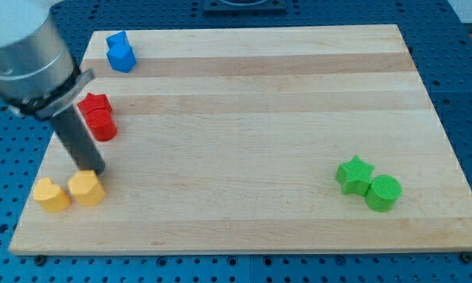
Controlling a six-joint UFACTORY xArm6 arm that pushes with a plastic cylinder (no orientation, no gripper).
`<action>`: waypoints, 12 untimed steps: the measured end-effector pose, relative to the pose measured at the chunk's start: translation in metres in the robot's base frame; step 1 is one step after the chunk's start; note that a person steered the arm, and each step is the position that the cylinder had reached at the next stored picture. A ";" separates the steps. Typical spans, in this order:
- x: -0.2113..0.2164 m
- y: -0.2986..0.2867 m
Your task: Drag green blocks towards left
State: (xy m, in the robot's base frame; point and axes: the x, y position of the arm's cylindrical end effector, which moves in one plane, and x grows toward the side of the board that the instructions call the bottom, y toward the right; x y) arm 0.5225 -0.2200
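A green star block (353,174) and a green cylinder (383,192) sit touching each other near the view's lower right of the wooden board (252,94). My tip (97,172) is at the far left of the board, right behind a yellow hexagon block (86,189). It is far from the green blocks, about half a board width to their left.
A second yellow block (52,195) lies left of the hexagon. A red star (94,104) and a red cylinder (102,124) sit together above my tip. A blue block (120,52) is at the top left corner. The board's left edge is close.
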 end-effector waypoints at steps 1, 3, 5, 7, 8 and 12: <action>-0.027 0.008; 0.019 0.222; 0.078 0.429; 0.052 0.400; 0.043 0.394; 0.093 0.408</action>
State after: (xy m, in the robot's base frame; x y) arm 0.6160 0.1875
